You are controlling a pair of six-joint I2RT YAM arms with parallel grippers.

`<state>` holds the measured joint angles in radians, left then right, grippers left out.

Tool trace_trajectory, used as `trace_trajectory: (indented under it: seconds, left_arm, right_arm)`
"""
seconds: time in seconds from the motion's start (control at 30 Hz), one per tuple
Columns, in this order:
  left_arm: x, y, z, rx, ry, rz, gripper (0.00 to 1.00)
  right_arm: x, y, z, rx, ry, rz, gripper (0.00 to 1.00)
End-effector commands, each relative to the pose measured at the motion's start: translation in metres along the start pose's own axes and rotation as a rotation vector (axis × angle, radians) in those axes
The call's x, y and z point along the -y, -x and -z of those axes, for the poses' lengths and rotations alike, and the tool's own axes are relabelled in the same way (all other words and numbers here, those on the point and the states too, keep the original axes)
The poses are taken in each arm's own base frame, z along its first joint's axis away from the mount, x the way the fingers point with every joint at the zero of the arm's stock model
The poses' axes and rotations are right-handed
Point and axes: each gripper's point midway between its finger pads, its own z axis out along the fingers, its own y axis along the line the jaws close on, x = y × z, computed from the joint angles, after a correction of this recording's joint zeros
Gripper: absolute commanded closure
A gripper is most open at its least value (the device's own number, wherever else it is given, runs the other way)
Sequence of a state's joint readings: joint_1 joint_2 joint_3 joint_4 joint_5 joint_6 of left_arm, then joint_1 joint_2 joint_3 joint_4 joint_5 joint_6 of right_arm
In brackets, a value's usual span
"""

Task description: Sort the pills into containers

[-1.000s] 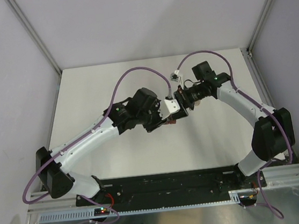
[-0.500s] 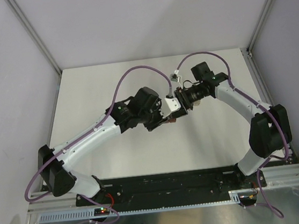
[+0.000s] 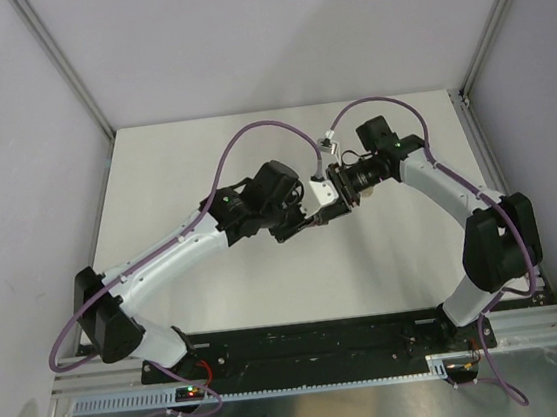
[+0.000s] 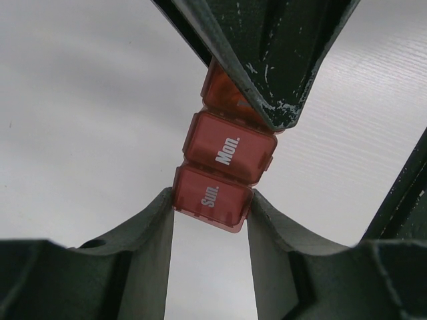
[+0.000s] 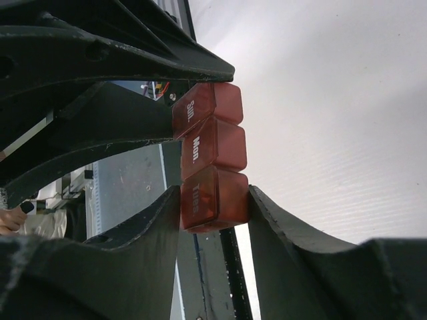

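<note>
handover | containers strip (image 4: 225,157) midair over worktop (image 3: 172,160), lids shut | left jaws clamp Sun. end | right jaws pinch Tue. end | we keep grips square, no twist

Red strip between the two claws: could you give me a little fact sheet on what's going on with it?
Object: dark red plastic pill strip, three square compartments in a row
Labels: Sun., Mon., Tues.
Lids: appear closed
Contents: cannot be seen
Left gripper: shut on the Sun. end
Right gripper: shut on the Tues. end
Position: spanning between both grippers
</note>
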<state>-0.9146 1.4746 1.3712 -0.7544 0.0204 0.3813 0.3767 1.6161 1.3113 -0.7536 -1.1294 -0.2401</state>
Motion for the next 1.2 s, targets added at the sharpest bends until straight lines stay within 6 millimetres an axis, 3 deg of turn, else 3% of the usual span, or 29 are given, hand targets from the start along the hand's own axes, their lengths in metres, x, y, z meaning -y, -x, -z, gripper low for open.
trace_trajectory:
  seconds: [0.0,0.17,0.3,0.4,0.57,0.77,0.9,1.17]
  left_arm:
    - [-0.011,0.018,0.007,0.042,0.058,0.008,1.00]
    - [-0.011,0.015,0.005,0.030,0.065,0.006,1.00]
    - [-0.009,0.016,0.003,0.026,0.067,0.004,1.00]
    - [-0.008,0.018,0.002,0.025,0.067,-0.002,1.00]
    - [-0.008,0.023,0.003,0.031,0.076,-0.018,1.00]
    - [-0.007,0.028,0.005,0.037,0.092,-0.039,1.00]
    - [-0.008,0.029,0.006,0.036,0.100,-0.041,1.00]
    - [-0.013,0.027,0.007,0.024,0.128,-0.057,1.00]
  right_arm:
    - [-0.011,0.007,0.001,0.008,0.064,0.005,0.71]
    - [-0.009,0.007,-0.001,0.007,0.075,-0.015,0.92]
    - [-0.008,0.008,-0.002,0.005,0.079,-0.030,0.99]
    - [-0.007,0.010,0.000,0.013,0.078,-0.044,0.92]
    - [-0.005,0.014,0.002,0.025,0.081,-0.075,0.60]
    - [-0.003,0.013,0.001,0.022,0.093,-0.099,0.44]
    - [-0.002,0.012,0.001,0.018,0.092,-0.103,0.42]
    - [-0.004,0.010,0.002,0.014,0.100,-0.105,0.54]
